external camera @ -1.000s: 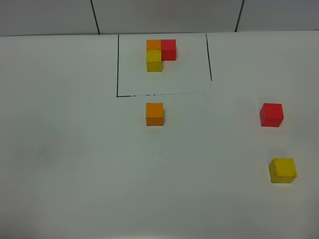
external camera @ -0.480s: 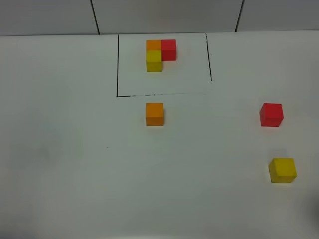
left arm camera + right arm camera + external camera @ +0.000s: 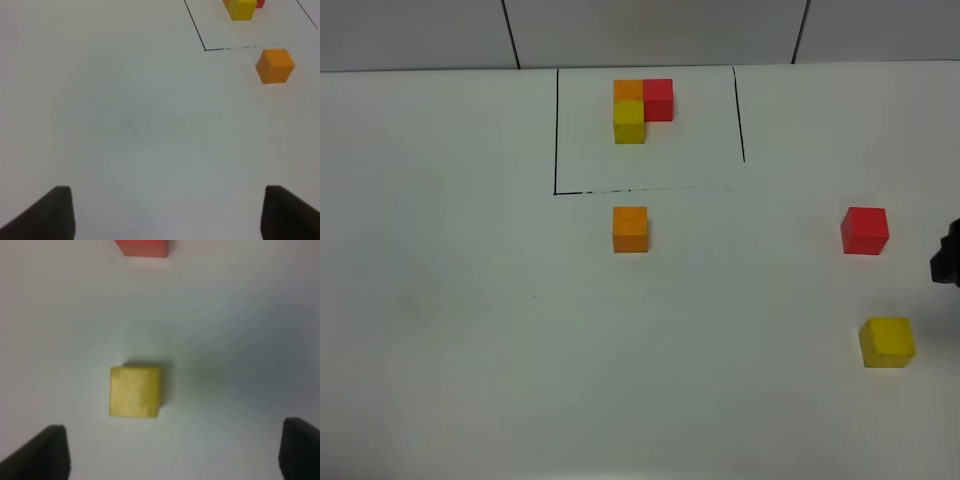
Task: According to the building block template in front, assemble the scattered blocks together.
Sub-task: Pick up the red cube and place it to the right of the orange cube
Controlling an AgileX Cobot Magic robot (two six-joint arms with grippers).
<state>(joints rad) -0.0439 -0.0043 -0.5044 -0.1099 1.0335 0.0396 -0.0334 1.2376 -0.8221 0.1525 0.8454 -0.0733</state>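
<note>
The building block template [image 3: 642,105] lies at the table's far side inside a thin black frame: orange corner, red and yellow arms. The scattered blocks lie apart: an orange cube [image 3: 630,229] just in front of the frame, a red cube [image 3: 865,230] at the right and a yellow cube [image 3: 887,341] nearer the front right. My right gripper [image 3: 172,455] hangs open above the yellow cube [image 3: 136,391], with the red cube [image 3: 141,247] beyond it. My left gripper [image 3: 170,215] is open over bare table, well away from the orange cube [image 3: 274,65].
A dark part of my right arm [image 3: 948,255] pokes in at the right edge, between the red and yellow cubes. The white table [image 3: 470,330] carries only the blocks and the drawn frame. A tiled wall [image 3: 650,30] rises behind it.
A dark part of my right arm has come into view at the right edge of the exterior high view. None of the blocks has moved.
</note>
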